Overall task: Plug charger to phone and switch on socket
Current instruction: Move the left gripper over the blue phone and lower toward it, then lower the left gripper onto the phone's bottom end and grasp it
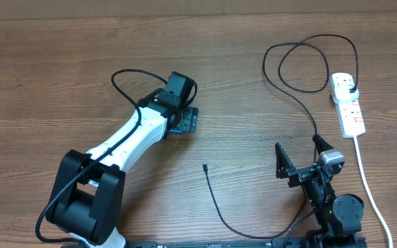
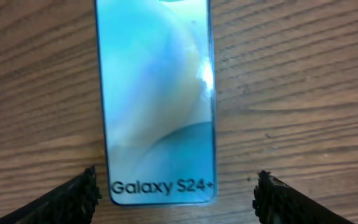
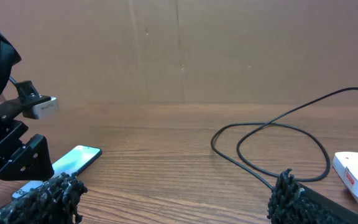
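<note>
The phone (image 2: 157, 99) lies flat on the wooden table, light blue screen up, reading "Galaxy S24+". My left gripper (image 2: 176, 183) is open over its near end, with one finger on each side and a gap to the phone's edges. In the overhead view the left gripper (image 1: 185, 122) covers most of the phone. The charger cable's connector tip (image 1: 205, 166) lies loose on the table. Its black plug (image 1: 351, 90) sits in the white socket (image 1: 350, 114) at the far right. My right gripper (image 1: 300, 153) stands open and empty near the front edge.
The charger cable (image 1: 302, 62) loops at the back right and runs past my right arm to the front edge. The socket's white cord (image 1: 367, 182) trails down the right side. A brown cardboard wall (image 3: 179, 50) stands behind the table.
</note>
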Robot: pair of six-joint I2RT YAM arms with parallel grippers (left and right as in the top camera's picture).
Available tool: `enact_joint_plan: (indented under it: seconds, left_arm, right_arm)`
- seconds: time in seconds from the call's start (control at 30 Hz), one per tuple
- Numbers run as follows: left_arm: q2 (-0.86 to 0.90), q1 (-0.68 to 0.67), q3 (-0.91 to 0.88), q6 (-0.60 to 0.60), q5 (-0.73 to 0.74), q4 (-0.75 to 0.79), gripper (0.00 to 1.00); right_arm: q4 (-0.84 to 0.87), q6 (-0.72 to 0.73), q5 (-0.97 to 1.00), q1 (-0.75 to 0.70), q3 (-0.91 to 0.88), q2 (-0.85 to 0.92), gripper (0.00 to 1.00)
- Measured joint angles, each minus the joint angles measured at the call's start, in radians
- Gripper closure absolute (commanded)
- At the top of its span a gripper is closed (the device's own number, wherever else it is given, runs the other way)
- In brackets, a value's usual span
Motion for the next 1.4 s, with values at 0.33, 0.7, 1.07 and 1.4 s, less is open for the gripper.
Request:
enact_joint_plan:
  seconds: [0.33,0.7,1.07,1.4]
  left_arm:
    - [0.017,0.038,0.0,0.02,-0.007,0.063,0.16]
    - [0.054,0.038,0.001,0.003,-0.007,0.129,0.0]
    - [0.153,0.038,0.003,0.0,-0.005,0.153,0.03]
    - [0.153,0.038,0.005,0.0,-0.003,0.142,0.11]
  right_arm:
    - [0.0,0.0,0.0,0.0,0.0,0.0,0.0]
    - [0.0,0.0,0.0,0.0,0.0,0.0,0.0]
    - [0.0,0.0,0.0,0.0,0.0,0.0,0.0]
    - [0.0,0.0,0.0,0.0,0.0,0.0,0.0]
